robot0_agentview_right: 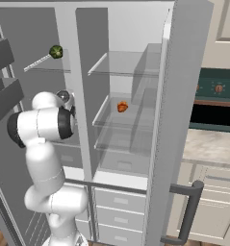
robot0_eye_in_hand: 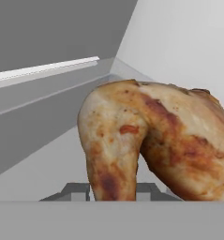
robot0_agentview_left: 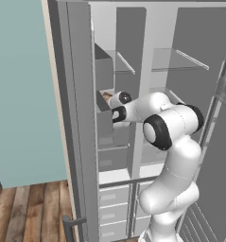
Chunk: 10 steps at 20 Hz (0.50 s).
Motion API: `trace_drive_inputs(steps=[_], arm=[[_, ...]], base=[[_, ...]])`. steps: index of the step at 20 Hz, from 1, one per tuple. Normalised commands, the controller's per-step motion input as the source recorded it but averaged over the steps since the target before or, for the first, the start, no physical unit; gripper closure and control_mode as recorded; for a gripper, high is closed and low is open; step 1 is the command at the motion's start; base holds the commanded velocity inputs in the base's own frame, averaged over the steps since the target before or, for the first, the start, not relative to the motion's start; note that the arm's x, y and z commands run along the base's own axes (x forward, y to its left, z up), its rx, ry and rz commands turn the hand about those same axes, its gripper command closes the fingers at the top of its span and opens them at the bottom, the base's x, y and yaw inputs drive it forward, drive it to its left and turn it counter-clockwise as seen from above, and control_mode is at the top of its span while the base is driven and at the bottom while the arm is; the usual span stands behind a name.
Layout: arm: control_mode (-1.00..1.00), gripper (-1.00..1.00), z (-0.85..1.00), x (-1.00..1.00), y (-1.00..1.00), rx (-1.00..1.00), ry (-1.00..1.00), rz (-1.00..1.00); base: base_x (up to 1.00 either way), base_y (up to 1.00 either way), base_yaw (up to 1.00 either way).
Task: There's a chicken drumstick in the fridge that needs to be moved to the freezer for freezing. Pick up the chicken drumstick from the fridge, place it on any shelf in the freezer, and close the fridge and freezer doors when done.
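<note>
The chicken drumstick [robot0_eye_in_hand: 151,136], golden-brown with darker patches, looms large in the hand view, with pale freezer walls behind it. My gripper [robot0_eye_in_hand: 112,190] is shut on it, and its grey fingertips [robot0_eye_in_hand: 76,190] press the narrow lower end from both sides. In the left base view the gripper [robot0_agentview_left: 108,101] reaches into the narrow freezer [robot0_agentview_left: 126,61], with a brown bit of the drumstick [robot0_agentview_left: 106,96] showing at its tip. The wider fridge [robot0_agentview_right: 131,77] stands open to the right. The freezer door [robot0_agentview_left: 76,118] and the fridge door [robot0_agentview_right: 181,96] are both swung wide open.
Grey bins [robot0_agentview_left: 104,71] on the freezer door crowd my hand on its left. A green round item [robot0_agentview_right: 56,51] lies on the upper freezer shelf, and a small orange-red item [robot0_agentview_right: 121,106] on a fridge shelf. Drawers [robot0_agentview_right: 119,211] sit below. A stove [robot0_agentview_right: 215,103] stands at the right.
</note>
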Motion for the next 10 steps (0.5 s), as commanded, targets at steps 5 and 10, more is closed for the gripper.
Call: trace_drive_inputs(steps=[5,10], arm=[[-1.0,1.0,0.0,0.26,0.15,-0.05,0.0,-0.06],[-1.0,1.0,-0.03,0.2,0.18,-0.02,0.0,-0.03]], base=[[0.0,0.0,0.0],[0.0,0.0,0.0]])
